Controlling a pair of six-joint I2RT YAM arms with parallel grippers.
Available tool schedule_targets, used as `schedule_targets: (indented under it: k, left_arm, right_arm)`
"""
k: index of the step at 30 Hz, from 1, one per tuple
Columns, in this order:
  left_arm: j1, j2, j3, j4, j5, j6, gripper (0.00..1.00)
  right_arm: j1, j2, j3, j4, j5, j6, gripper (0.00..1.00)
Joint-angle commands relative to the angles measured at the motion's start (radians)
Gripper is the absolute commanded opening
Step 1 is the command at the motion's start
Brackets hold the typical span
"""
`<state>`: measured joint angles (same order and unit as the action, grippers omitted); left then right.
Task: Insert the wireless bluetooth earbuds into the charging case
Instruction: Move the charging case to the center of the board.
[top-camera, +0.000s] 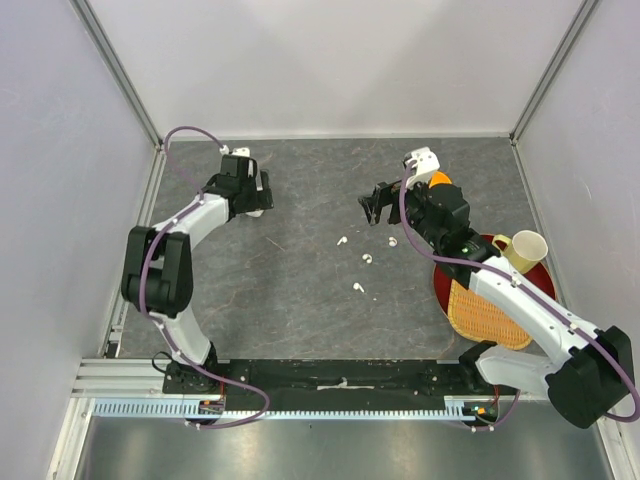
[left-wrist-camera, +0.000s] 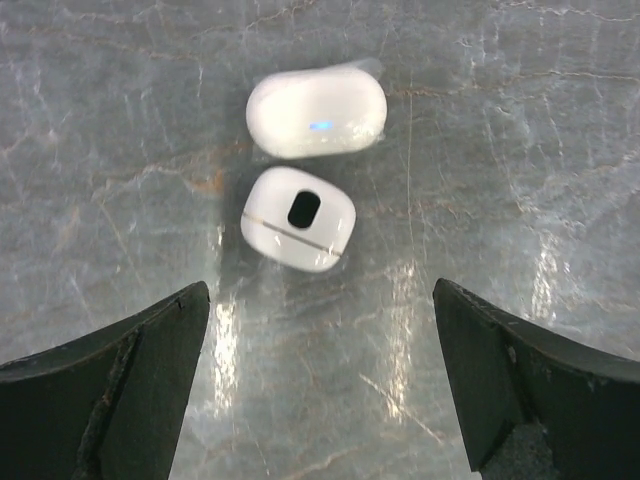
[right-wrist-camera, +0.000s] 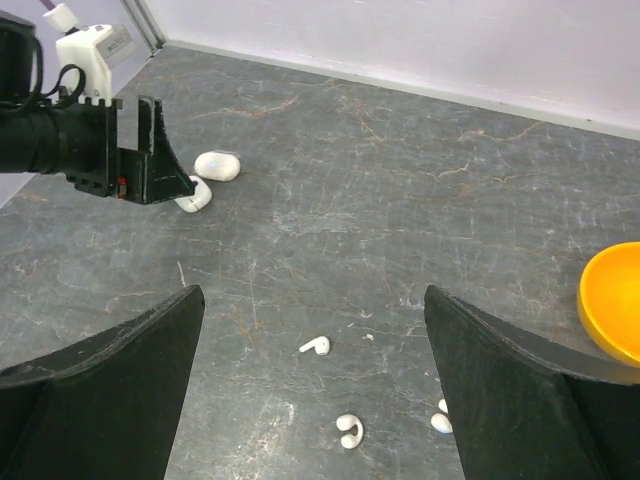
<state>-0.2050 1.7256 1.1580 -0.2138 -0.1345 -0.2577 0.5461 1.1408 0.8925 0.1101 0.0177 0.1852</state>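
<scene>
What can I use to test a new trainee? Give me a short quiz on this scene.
1. True or false: the left gripper and right gripper both have open, empty jaws.
2. How many earbuds lie loose on the table in the top view? A two, B four, C six.
3. Fill in: the white cases lie just ahead of the ___ gripper.
Key: 1 true; 2 B; 3 left.

Table: dark grey stone-patterned tabletop (top-camera: 300, 300), with pale veins and rusty streaks running through it.
Back wall: plain pale lilac back panel (top-camera: 330, 60), upright along the table's far edge.
Side walls: pale lilac left side panel (top-camera: 50, 180) and pale lilac right side panel (top-camera: 605, 150).
Corners: silver aluminium posts (top-camera: 115, 65) at both far corners.
Near edge: ribbed silver aluminium rail (top-camera: 120, 378).
Light: soft and even, with white glints on the stone up close.
</scene>
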Motion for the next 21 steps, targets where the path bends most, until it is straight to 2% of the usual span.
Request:
schedule_targets:
  k: [1, 9, 14, 21]
  left_arm:
    - [0.001, 0.097, 0.135, -0.058, -0.022, 0.112, 0.99]
    - [0.007, 0.245, 0.278, -0.142, -0.077, 0.241, 0.99]
    - [0.009, 0.293, 0.302, -0.153, -0.021, 0.293, 0.98]
    - [0.007, 0.328, 0.301, -0.147, -0.01, 0.298, 0.93]
  right_arm:
    - [-0.005, -0.029, -0.006, -0.004, 0.047, -0.023, 0.98]
    - [-0.012, -0.023, -0.009, -0.013, 0.087, -0.046, 0.98]
    - [-0.018, -0.013, -0.007, -0.015, 0.091, -0.047, 0.98]
    - [-0.025, 0.002, -0.003, -0.018, 0.096, -0.044, 0.98]
